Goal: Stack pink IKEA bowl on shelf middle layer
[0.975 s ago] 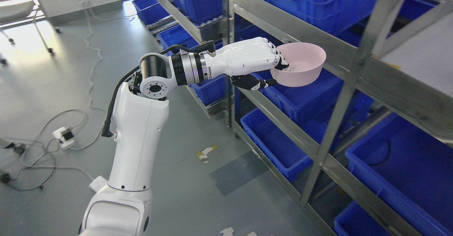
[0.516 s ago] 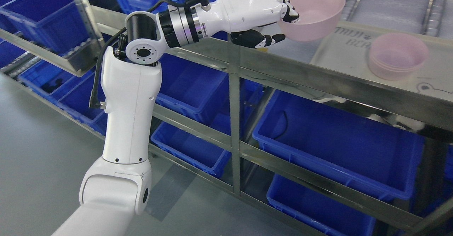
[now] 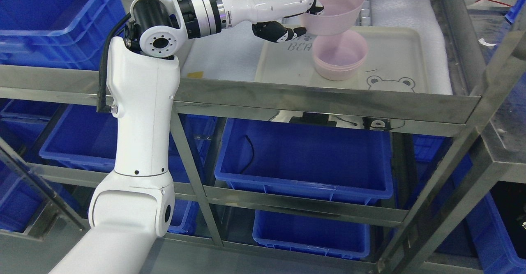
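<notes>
One pink bowl (image 3: 335, 7), pinched at its rim by the left hand (image 3: 283, 3), hangs at 12 o'clock above the bowl stack (image 3: 339, 56); centre it, lower level, then release.

A steel shelf rack (image 3: 328, 101) fills the frame, its bright rails crossing from left to right. Blue plastic bins (image 3: 304, 163) sit on the lower levels and at the upper left. White foam padding (image 3: 230, 56) covers the upper level. Grey floor (image 3: 254, 261) shows along the bottom
</notes>
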Robot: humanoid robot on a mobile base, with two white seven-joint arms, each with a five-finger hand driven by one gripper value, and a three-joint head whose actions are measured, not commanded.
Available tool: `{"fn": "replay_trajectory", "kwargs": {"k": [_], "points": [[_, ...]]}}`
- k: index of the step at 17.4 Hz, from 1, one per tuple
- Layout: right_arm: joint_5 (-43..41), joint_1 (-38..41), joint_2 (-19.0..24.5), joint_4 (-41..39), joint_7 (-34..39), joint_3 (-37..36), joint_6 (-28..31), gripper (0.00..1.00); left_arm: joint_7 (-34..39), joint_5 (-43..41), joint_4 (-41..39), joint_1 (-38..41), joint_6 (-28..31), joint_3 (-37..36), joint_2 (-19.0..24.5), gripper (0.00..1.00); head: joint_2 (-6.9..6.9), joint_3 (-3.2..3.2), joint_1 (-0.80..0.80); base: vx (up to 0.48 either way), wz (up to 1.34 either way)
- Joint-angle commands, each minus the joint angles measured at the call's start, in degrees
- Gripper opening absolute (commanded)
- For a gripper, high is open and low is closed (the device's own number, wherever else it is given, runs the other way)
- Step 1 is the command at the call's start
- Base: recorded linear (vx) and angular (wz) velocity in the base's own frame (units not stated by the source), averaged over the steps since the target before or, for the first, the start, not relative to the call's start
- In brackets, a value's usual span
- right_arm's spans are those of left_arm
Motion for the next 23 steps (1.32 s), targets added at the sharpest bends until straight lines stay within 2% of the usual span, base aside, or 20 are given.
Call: {"fn": "replay_trajectory", "kwargs": {"k": [1, 4, 7, 11, 23], "points": [[0.0, 0.17, -1.0, -1.0, 0.04, 0.0, -0.04, 1.0, -0.08, -5.03, 3.68, 0.82, -0.03, -1.3, 1.0, 0.03, 0.0, 0.0, 0.0, 0.079, -0.39], [0.0, 0.26, -1.0, -1.0, 0.04, 0.0, -0.04, 1.0, -4.55, -4.85, 2.54, 4.25, -0.03, -2.9, 1.0, 0.03, 0.0, 0.0, 0.0, 0.052, -0.31], [0.0, 0.26, -1.0, -1.0, 0.04, 0.0, -0.04, 1.0, -5.09, -5.55, 1.57, 4.44, -0.03, -2.2, 1.0, 0.03, 0.0, 0.0, 0.0, 0.031, -0.15], [0.0, 0.26, -1.0, -1.0, 0.04, 0.0, -0.04, 1.0, -4.22, -5.81, 2.18, 4.08, -0.03, -1.23, 1.0, 0.04, -0.01, 0.0, 0.0, 0.0, -0.01], [0.0, 0.17, -1.0, -1.0, 0.04, 0.0, -0.04, 1.0, 1.4, -9.6, 12.73, -1.02, -0.03, -2.89, 1.0, 0.06, -0.01, 0.0, 0.0, -0.002, 0.01]]}}
